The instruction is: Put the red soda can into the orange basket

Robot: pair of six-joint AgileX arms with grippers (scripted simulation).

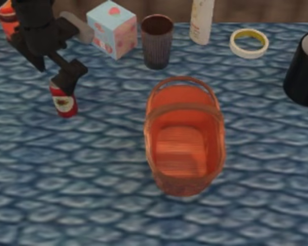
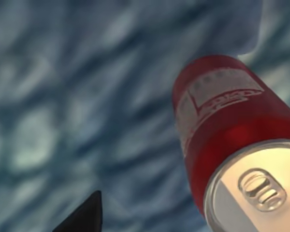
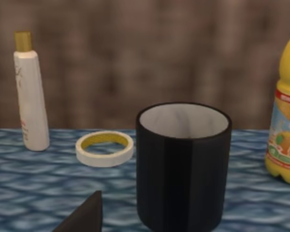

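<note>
A blue cloth [image 1: 92, 205] with a rippled scale pattern covers the whole table, and a blurred brown wall [image 3: 135, 53] rises behind its far edge. The left gripper [image 1: 66, 84] sits right on top of the red soda can [image 1: 64, 104], which stands upright on the cloth at the table's left; whether its fingers are spread or pressed on the can I cannot tell, since the left wrist view shows only one dark fingertip [image 2: 84, 215] apart from the can's side and silver lid. Off to that gripper's right, well apart from it, the orange basket [image 1: 215, 133] rests open and holds nothing, its handle arched across the top. Farther back from the gripper stand a pastel box [image 1: 112, 28] and a dark ribbed cup [image 1: 157, 41], the cup directly behind the basket. Behind the left arm an orange-lidded jar [image 1: 6, 18] is partly hidden. Along the far edge to the right stand a white bottle [image 1: 201, 20] and a roll of tape [image 1: 249, 42]. The right gripper is out of sight; its wrist camera faces a black cup [image 3: 183, 164], white inside and unfilled, with a yellow juice bottle [image 3: 284, 121] beside it.
</note>
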